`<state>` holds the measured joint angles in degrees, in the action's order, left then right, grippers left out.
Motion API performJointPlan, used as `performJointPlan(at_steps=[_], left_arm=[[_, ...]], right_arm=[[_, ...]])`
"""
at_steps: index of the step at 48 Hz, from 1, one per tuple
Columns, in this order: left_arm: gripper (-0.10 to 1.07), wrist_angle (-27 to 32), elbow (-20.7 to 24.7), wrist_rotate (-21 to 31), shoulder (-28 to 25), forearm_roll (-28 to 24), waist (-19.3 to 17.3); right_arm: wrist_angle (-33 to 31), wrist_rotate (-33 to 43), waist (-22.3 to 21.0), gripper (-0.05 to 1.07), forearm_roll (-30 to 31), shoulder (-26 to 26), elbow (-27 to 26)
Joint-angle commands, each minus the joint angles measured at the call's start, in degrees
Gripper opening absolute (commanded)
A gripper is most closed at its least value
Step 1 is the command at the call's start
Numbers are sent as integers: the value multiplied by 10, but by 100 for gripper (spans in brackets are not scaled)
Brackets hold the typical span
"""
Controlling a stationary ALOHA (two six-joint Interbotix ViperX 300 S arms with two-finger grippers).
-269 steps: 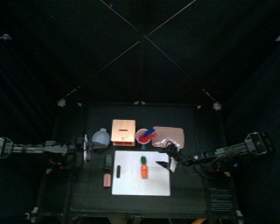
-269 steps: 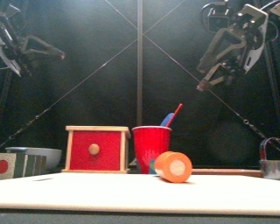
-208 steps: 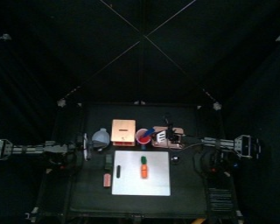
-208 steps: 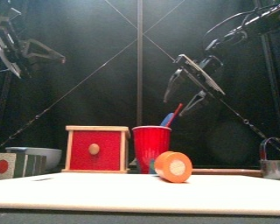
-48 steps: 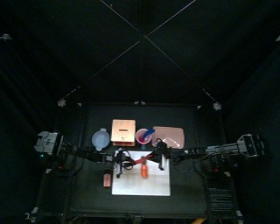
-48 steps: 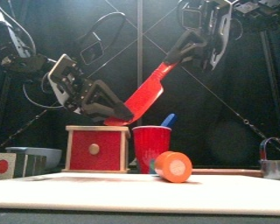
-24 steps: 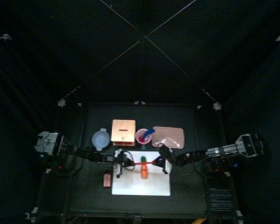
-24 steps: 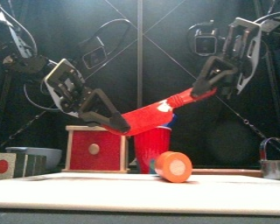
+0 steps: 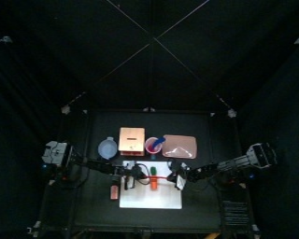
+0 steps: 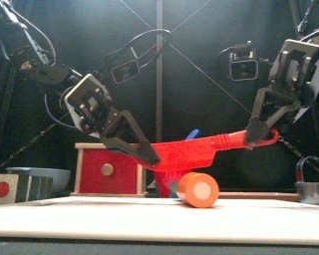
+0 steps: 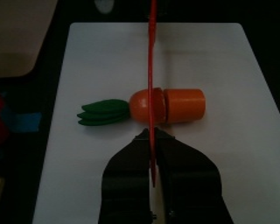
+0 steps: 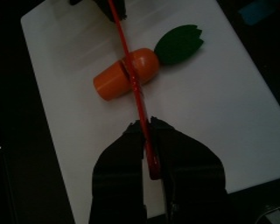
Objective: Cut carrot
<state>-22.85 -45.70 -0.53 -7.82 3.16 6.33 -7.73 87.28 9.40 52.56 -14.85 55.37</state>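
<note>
Two black grippers share one red plastic toy knife (image 10: 191,151), holding it level above the small orange carrot with the green leafy top (image 11: 166,104). The carrot lies on the white cutting board (image 11: 224,52) at mid-table. The left gripper (image 11: 150,140) is nearly closed, pinching one end of the knife; the right gripper (image 12: 143,131) is clamped narrowly on the other end. From both wrist views the blade lines up straight across the carrot's middle. I'd say the cut is at the lining-up stage; next, both arms need to press down evenly together so the blade stays square and the carrot doesn't roll away.
</note>
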Motion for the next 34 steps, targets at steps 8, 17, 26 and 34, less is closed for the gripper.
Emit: performJointPlan(at_steps=[8, 17, 26, 34], left_arm=[[33, 0, 9, 1, 12, 1, 18], [33, -1, 9, 1, 11, 1, 38], [33, -1, 9, 0, 4, 1, 40], [33, 2, 9, 0, 3, 1, 39]], right_arm=[[-14, 4, 9, 31, -8, -3, -4], [-24, 4, 15, 31, -10, 1, -4], [-39, 4, 15, 31, -10, 9, -7], [-49, 3, 15, 31, -10, 17, -11]])
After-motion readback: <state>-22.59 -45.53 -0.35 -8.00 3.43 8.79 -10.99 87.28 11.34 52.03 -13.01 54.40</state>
